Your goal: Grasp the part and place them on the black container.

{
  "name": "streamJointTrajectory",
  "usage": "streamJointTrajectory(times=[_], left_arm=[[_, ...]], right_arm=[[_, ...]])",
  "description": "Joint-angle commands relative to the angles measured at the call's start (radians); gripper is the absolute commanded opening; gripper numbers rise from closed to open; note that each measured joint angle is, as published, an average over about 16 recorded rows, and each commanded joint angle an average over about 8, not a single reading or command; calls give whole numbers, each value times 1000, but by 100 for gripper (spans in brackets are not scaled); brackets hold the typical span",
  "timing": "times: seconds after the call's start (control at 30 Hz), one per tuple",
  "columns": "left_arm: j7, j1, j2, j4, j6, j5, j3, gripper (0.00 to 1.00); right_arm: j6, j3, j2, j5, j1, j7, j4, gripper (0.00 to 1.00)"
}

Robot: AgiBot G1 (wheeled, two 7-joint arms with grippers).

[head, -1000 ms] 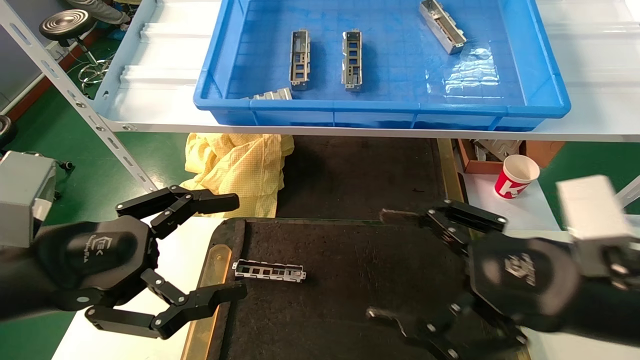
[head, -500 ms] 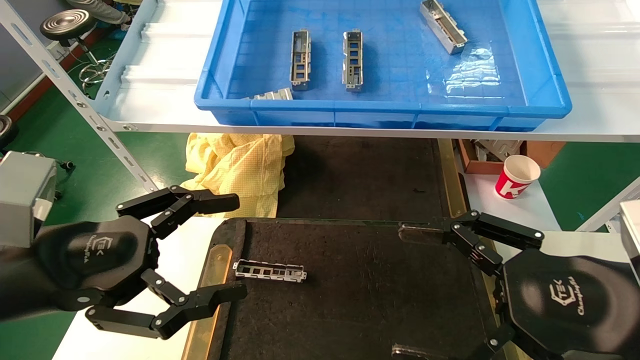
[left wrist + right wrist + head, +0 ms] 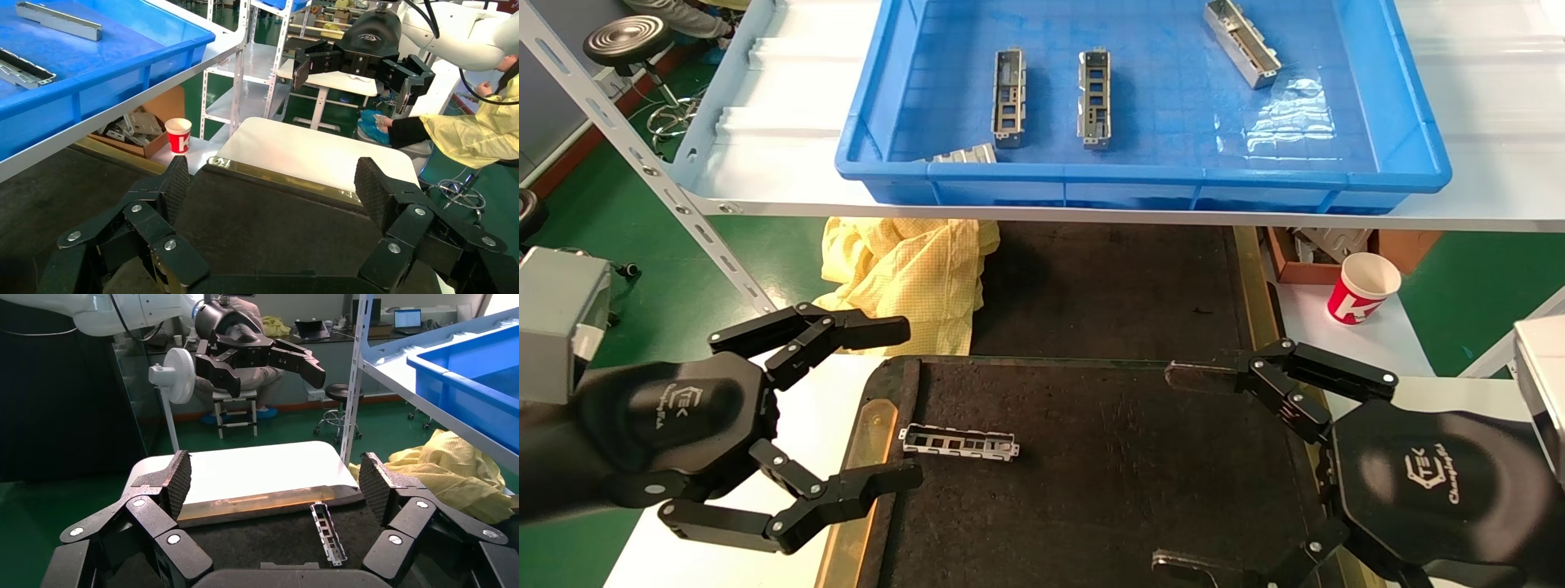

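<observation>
Head view: one part (image 3: 959,443) lies flat on the black container (image 3: 1107,474), near its left edge; left pincer (image 3: 910,404) and right pincer (image 3: 1177,468) hover spread wide, both holding nothing

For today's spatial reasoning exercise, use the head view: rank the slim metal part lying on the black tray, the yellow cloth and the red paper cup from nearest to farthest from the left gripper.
1. The slim silver-grey metal part, on the black felt tray, just beside the open left gripper.
2. The crumpled yellow cloth, beyond the gripper, under the shelf.
3. The red-and-white paper cup, far across on the right side.
</observation>
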Motion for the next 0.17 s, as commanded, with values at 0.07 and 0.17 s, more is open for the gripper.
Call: streamJointTrajectory(times=[0.07, 0.17], left_arm=[[0, 0, 0, 0, 0, 0, 0, 100], [0, 0, 0, 0, 0, 0, 0, 100]], right_arm=[[1, -3, -2, 0, 2, -1, -3, 100], [1, -3, -3, 0, 2, -1, -3, 100]])
